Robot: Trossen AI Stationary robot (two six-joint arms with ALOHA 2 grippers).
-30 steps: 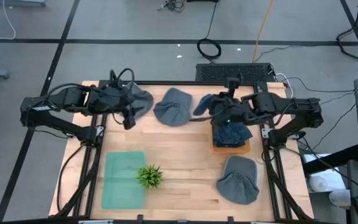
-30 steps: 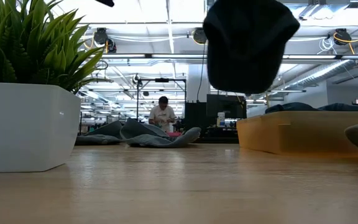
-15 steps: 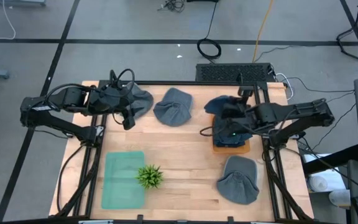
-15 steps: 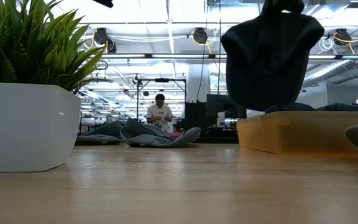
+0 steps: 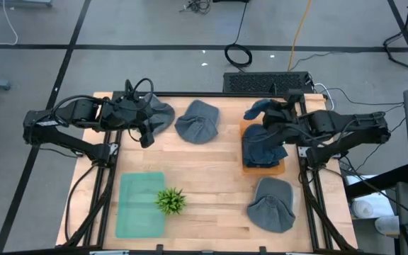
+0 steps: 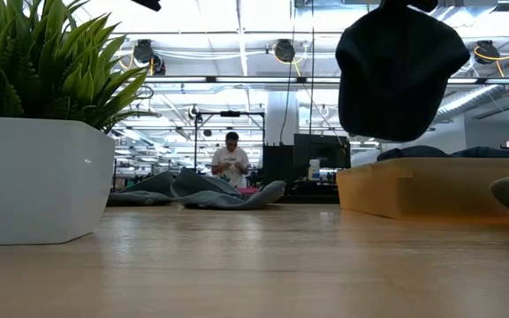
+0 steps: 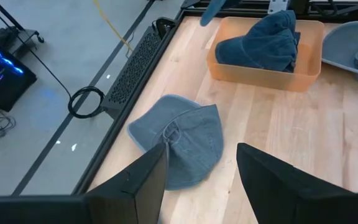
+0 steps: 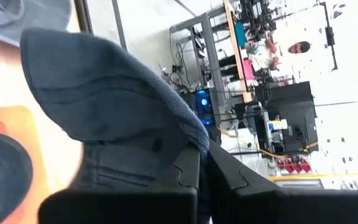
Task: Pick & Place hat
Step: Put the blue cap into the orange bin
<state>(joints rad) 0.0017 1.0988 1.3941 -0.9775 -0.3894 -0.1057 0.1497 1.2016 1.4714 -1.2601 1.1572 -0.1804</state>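
Note:
A dark blue hat point(image 5: 263, 113) hangs in the air over the far part of the orange tray point(image 5: 282, 168), with my right gripper point(image 5: 280, 119) shut on it. In the low view the hat point(image 6: 400, 72) hangs above the tray point(image 6: 414, 190). More dark blue hats point(image 7: 260, 42) lie in the tray. A grey hat point(image 5: 197, 121) lies flat on the table at the far middle. My left gripper point(image 5: 147, 134) waits open at the far left, its fingers point(image 7: 135, 186) apart with nothing between them. My right gripper pinches a bunched fold of the hat's crown point(image 8: 166, 146) between its two shut fingers point(image 8: 188, 177). The fingers come nearly level from the table's right side. The hat is lifted clear and sags below the fingers, its brim point(image 5: 255, 108) sticking out toward the far left.
Another grey hat point(image 5: 159, 113) lies under my left arm, and one more point(image 5: 271, 205) near the front right. A green tray point(image 5: 140, 205) and a potted plant point(image 5: 170, 201) stand at the front left. Bare wood lies in the middle of the table point(image 5: 211, 166).
My right gripper has gone toward the table's right edge with the dark blue hat, turning at the wrist. The hat has come from over the orange tray's left edge to farther right over the tray, still clear of it.

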